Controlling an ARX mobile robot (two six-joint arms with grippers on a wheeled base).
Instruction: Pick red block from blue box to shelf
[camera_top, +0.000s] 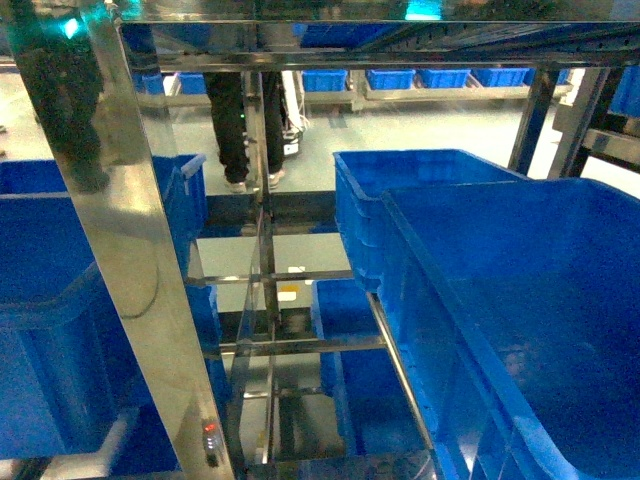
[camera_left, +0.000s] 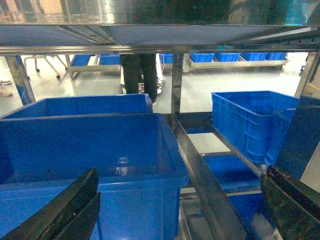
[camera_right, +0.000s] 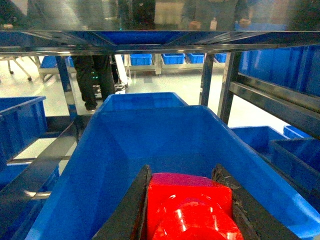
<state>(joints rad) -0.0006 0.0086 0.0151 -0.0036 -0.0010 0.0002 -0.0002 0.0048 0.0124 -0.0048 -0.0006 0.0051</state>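
Note:
The glossy red block (camera_right: 192, 197), round stud facing the camera, fills the bottom of the right wrist view. My right gripper (camera_right: 189, 212) is shut on it, a black finger pressed on each side. It hangs over the inside of a dark blue crate (camera_right: 150, 135) that sits on the stainless-steel shelf (camera_top: 130, 250). My left gripper (camera_left: 177, 210) is open with its fingers (camera_left: 65, 210) far apart and nothing between them, facing another dark blue crate (camera_left: 90, 145) and a shelf rail (camera_left: 200, 170). Neither gripper shows in the head view. The blue box is in view.
Dark blue ribbed crates stand on the tier at left (camera_top: 60, 300) and right (camera_top: 540, 300), with a gap of open rails (camera_top: 280, 345) between them. A steel tier (camera_right: 150, 47) runs close overhead. A person's legs (camera_top: 240, 120) stand behind the rack. More crates line the far racks.

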